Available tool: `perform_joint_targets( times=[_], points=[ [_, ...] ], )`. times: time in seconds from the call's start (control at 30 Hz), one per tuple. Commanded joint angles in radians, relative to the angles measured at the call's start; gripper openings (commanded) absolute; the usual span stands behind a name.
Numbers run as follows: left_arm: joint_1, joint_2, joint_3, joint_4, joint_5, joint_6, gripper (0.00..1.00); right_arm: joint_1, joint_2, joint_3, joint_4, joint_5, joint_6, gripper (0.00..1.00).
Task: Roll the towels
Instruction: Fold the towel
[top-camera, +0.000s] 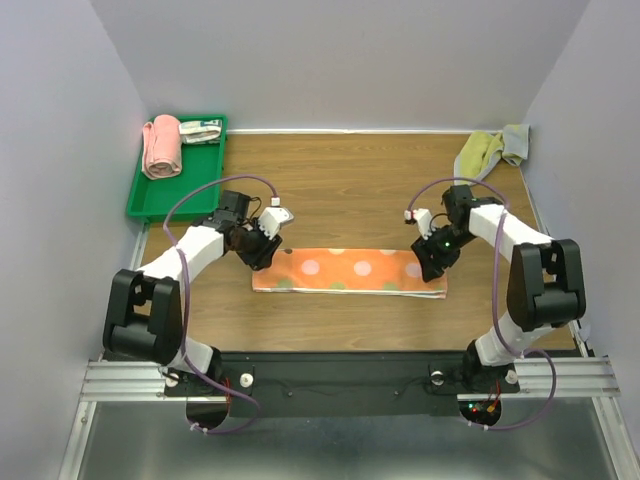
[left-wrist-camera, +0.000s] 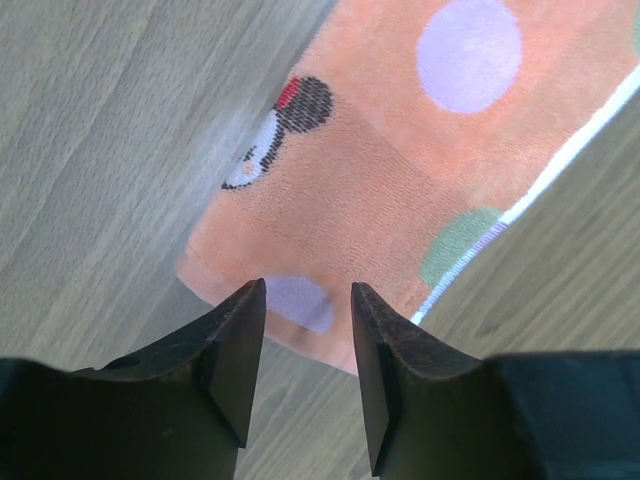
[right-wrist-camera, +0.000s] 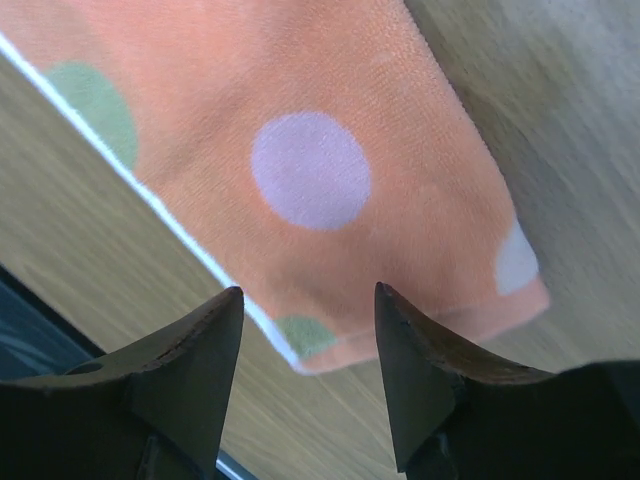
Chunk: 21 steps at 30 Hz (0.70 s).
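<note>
L tool (left-wrist-camera: 307, 290), R tool (right-wrist-camera: 309, 292) open above orange towel (left-wrist-camera: 380, 190) opp ends.

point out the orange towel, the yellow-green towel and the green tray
orange towel (top-camera: 350, 272), top external view, middle of the folded strip
yellow-green towel (top-camera: 480, 152), top external view, its crumpled yellow-green part
green tray (top-camera: 183, 187), top external view, bare floor near its front

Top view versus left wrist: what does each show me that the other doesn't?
Only top: the whole orange towel folded into a strip, the right gripper at its right end, the yellow-green towel in the far right corner, and the tray with the pink roll. Only left wrist: a small cartoon print near the towel's end. Both: the left gripper, open, at the orange towel's left end.
</note>
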Motion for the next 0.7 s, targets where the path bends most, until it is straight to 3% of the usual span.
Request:
perform_joint_targets(
  times=[0.0, 0.1, 0.2, 0.37, 0.53, 0.57, 0.63, 0.67],
  points=[
    [-0.017, 0.066, 0.0, 0.044, -0.087, -0.065, 0.49, 0.023, 0.046, -0.033, 0.11, 0.145, 0.04, 0.63],
    [-0.02, 0.12, 0.016, 0.049, -0.167, -0.074, 0.46, 0.026, 0.054, -0.08, 0.121, 0.236, -0.021, 0.67],
    [-0.02, 0.209, 0.069, 0.069, -0.207, -0.093, 0.45, 0.037, 0.043, -0.114, 0.119, 0.265, -0.038, 0.79],
    [-0.028, 0.361, 0.248, 0.078, -0.253, -0.122, 0.42, 0.182, 0.028, -0.174, 0.101, 0.242, -0.003, 0.84],
    [-0.029, 0.605, 0.598, 0.047, -0.293, -0.111, 0.43, 0.338, 0.052, -0.133, 0.066, 0.105, 0.089, 0.91],
    [-0.029, 0.641, 0.665, 0.035, -0.288, -0.119, 0.46, 0.363, 0.058, -0.113, 0.047, 0.074, 0.101, 0.92],
    [-0.029, 0.785, 0.988, -0.05, -0.226, -0.155, 0.55, 0.432, 0.049, -0.05, 0.032, -0.079, 0.137, 0.94],
    [-0.029, 0.786, 0.99, -0.081, -0.212, -0.156, 0.55, 0.449, 0.049, -0.05, 0.032, -0.08, 0.149, 0.94]
  ],
)
